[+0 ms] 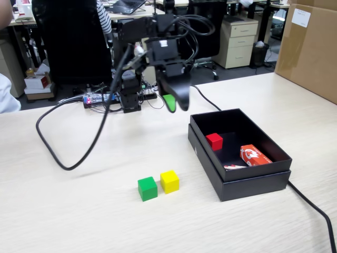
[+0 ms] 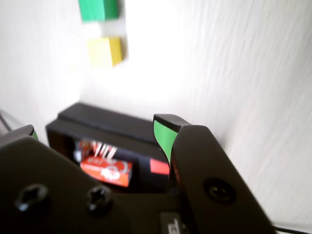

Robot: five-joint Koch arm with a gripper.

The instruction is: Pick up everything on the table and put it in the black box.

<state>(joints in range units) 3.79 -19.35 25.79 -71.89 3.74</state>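
A green cube (image 1: 147, 188) and a yellow cube (image 1: 169, 181) sit side by side on the pale wooden table, left of the black box (image 1: 203, 158). The box holds a red cube (image 1: 214, 141) and a red-orange packet (image 1: 254, 155). My gripper (image 1: 176, 104) hangs above the table behind the box's far left corner, open and empty. In the wrist view the gripper (image 2: 97, 129) has its green-padded jaws wide apart, framing the black box (image 2: 102, 126) with the packet (image 2: 106, 169) and red cube (image 2: 159, 166). The yellow cube (image 2: 105, 51) and green cube (image 2: 97, 9) lie beyond.
A thick black cable (image 1: 68, 163) loops over the table's left half. Another cable (image 1: 316, 211) runs from the box towards the front right. A circuit board (image 1: 100, 98) lies beside the arm's base. A big cardboard box (image 1: 310, 47) stands at the far right.
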